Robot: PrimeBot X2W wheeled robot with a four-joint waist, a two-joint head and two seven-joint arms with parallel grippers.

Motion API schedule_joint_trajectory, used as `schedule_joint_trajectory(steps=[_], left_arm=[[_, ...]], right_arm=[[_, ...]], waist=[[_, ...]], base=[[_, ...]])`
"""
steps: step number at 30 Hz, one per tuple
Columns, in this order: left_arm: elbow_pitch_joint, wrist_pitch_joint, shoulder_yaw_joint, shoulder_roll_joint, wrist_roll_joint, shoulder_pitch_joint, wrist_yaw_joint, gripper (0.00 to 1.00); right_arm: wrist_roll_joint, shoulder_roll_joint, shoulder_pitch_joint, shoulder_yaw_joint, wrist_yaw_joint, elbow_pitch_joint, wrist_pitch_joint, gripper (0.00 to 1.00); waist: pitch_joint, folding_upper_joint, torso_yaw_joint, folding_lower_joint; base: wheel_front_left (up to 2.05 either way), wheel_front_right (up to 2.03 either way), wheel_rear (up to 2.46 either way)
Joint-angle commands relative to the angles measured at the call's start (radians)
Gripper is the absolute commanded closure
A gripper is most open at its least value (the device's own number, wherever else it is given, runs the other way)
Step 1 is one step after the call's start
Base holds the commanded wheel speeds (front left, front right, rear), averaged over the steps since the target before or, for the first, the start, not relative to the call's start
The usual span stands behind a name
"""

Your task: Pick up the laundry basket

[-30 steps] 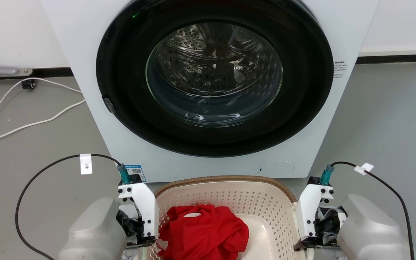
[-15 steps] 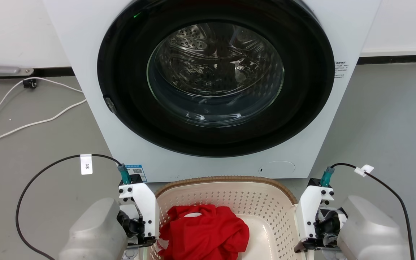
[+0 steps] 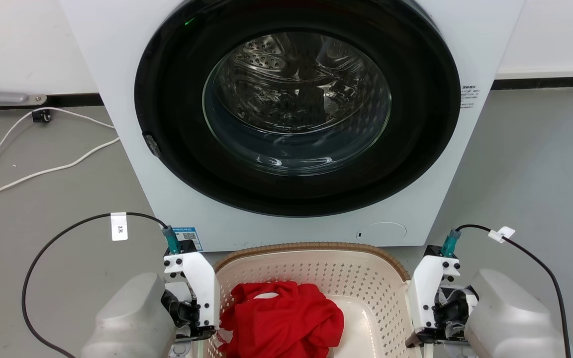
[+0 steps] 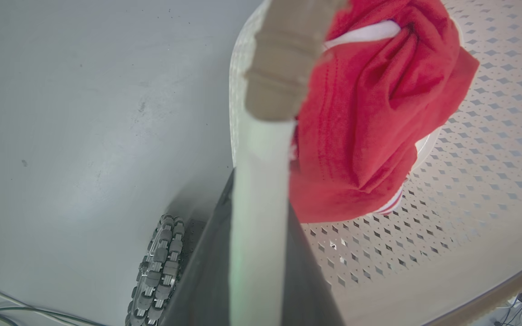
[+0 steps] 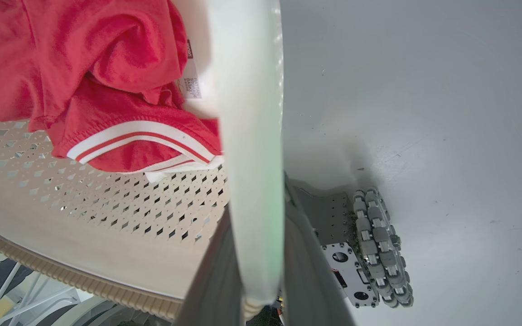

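Straight ahead on the floor (image 3: 530, 164), washing machine (image 3: 286, 124), back to the wall (image 3: 18, 44). Just before its foot, laundry basket (image 3: 311, 245), with a garment (image 3: 281, 318) lying inside toward the left. Left gripper (image 4: 258, 203) at the basket's left side, right gripper (image 5: 256, 253) at its right side, each with one finger either side of a handle (image 5: 254, 136). Left of the machine, cable (image 3: 43, 171) trailing over the floor toward the wall.

Clamped in right gripper (image 5: 256, 203): white plastic side handle (image 5: 252, 113) of cream perforated laundry basket (image 5: 107, 213). Inside: crumpled red garment, white-striped hem (image 5: 84, 59). Beside: grey roller wheel (image 5: 374, 249), grey floor (image 5: 424, 90).
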Motion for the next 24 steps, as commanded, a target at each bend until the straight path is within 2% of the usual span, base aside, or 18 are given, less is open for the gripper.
schedule_joint_trajectory(steps=[1,24], left_arm=[[-0.017,-0.006,0.001,-0.022,-0.017,-0.001,-0.01,1.0],[-0.021,-0.007,-0.024,-0.022,-0.047,0.003,-0.01,1.0]], right_arm=[[0.006,0.027,0.007,-0.008,0.003,-0.007,0.004,1.0],[-0.009,0.03,0.013,-0.022,0.003,-0.007,0.003,1.0]], waist=[[0.0,0.0,0.0,0.0],[0.0,0.0,0.001,0.0]], base=[[0.0,0.0,0.0],[0.0,0.0,0.0]])
